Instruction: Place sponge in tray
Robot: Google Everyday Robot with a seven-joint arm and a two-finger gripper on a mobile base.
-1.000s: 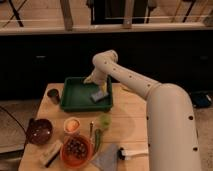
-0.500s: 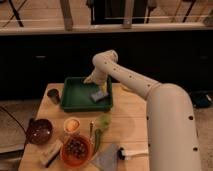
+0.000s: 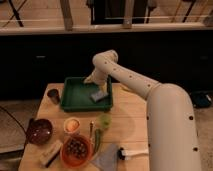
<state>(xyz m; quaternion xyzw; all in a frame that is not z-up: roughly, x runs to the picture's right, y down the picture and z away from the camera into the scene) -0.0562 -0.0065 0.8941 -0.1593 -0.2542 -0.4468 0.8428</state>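
- Gripper [image 3: 93, 80] hangs low over the right rear of the tray, just above the sponge; its fingers are apart
- Small flat blue-grey sponge [image 3: 99, 95] lies inside the large shallow dark-green plastic tray [image 3: 75, 102], by its right rim; my read is it's resting on the floor, so the placing looks done
- Tray sits at the back of the pale wooden table [image 3: 131, 125], likely for easy reach
- Unclear: whether gripper touches sponge. The round orange bowl [image 3: 64, 156], near the frame's bottom, holds dark round items

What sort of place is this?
Likely a mock kitchen workspace: a wooden table with bowls, a green tray holding a sponge, and the gripper over that tray.
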